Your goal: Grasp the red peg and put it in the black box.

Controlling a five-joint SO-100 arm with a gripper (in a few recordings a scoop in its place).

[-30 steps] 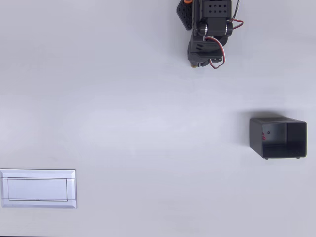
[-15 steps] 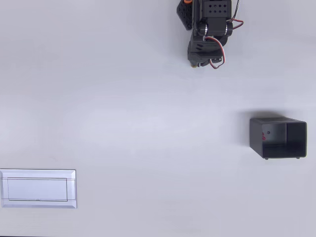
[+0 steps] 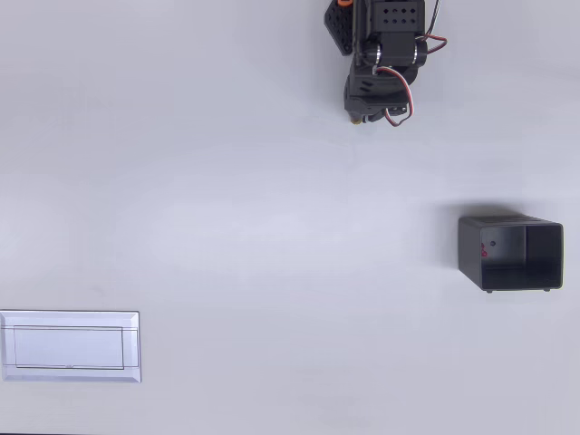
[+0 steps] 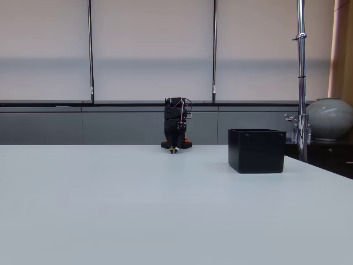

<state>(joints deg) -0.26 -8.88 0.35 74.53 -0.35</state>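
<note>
The black box (image 3: pixel 544 254) stands on the white table at the right of the overhead view, and right of centre as the black box (image 4: pixel 256 150) in the fixed view. A tiny red peg (image 3: pixel 484 251) lies inside it by the left wall. My arm is folded up at the top edge, far from the box. Its gripper (image 3: pixel 356 116) points down near the table, also seen as the gripper (image 4: pixel 174 149) at the table's far side. The arm's body hides the fingers, so I cannot tell how the jaws stand.
A flat white rectangular tray (image 3: pixel 70 346) lies at the lower left of the overhead view. A metal pole (image 4: pixel 300 77) and a round grey jar (image 4: pixel 330 118) stand beyond the table's right edge in the fixed view.
</note>
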